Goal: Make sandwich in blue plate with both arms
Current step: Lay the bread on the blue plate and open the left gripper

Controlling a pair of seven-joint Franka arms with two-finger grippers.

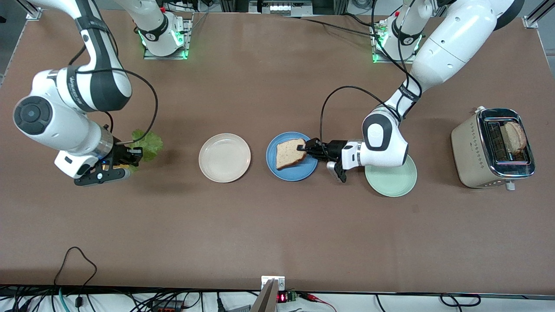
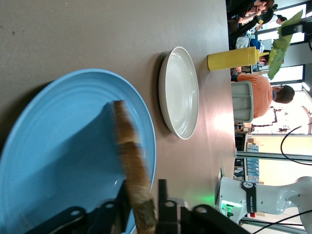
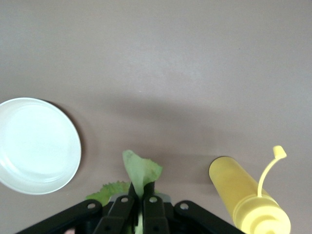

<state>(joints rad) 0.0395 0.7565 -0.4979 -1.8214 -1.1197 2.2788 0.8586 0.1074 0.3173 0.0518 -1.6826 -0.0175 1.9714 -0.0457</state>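
Note:
A slice of brown bread (image 1: pixel 289 152) lies tilted on the blue plate (image 1: pixel 303 172) in the middle of the table. My left gripper (image 1: pixel 302 147) is at the slice's corner toward the left arm's end. In the left wrist view the bread (image 2: pixel 130 161) stands edge-on between the fingers (image 2: pixel 162 195), with a small gap on one side, over the blue plate (image 2: pixel 63 146). My right gripper (image 1: pixel 136 156) hangs over the right arm's end of the table, shut on a green lettuce leaf (image 1: pixel 147 145). The leaf (image 3: pixel 140 170) sticks out past its fingertips (image 3: pixel 141 192).
A beige plate (image 1: pixel 224 157) lies beside the blue plate, toward the right arm's end. A mint green plate (image 1: pixel 392 180) lies partly under the left wrist. A toaster (image 1: pixel 492 147) at the left arm's end holds another bread slice (image 1: pixel 515 136). A yellow squeeze bottle (image 3: pixel 248 200) stands below the right gripper.

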